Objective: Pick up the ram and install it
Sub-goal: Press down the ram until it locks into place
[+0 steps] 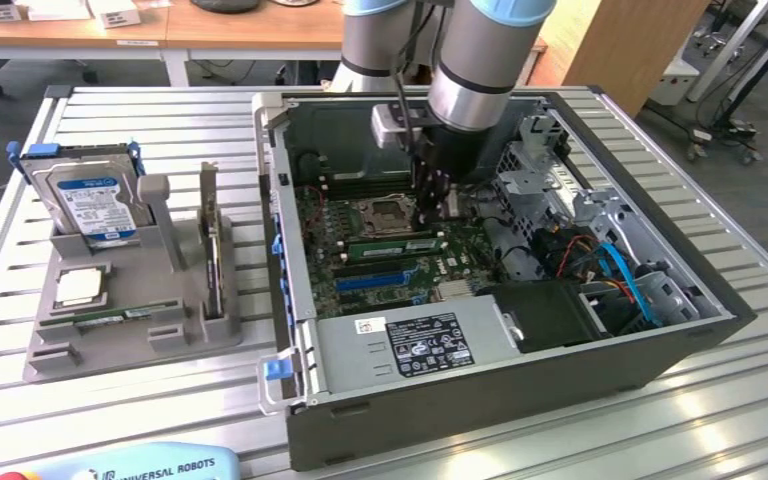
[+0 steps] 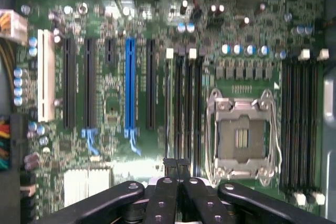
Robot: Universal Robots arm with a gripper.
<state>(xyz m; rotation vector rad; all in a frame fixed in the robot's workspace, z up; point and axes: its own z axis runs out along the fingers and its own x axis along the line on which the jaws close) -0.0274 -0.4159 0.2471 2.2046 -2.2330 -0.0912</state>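
Black metal gripper (image 2: 177, 167) fingers pressed together, nothing held, low over glossy green motherboard (image 2: 110, 103). Thin green ram (image 1: 395, 244) stick sits upright in slot beside square CPU socket (image 2: 240, 136).

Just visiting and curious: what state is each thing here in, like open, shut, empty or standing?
computer case: open, side panel off, lying flat.
gripper: shut, down inside the case over the motherboard.
processor socket: empty.
hard drive: standing upright in the grey holder.
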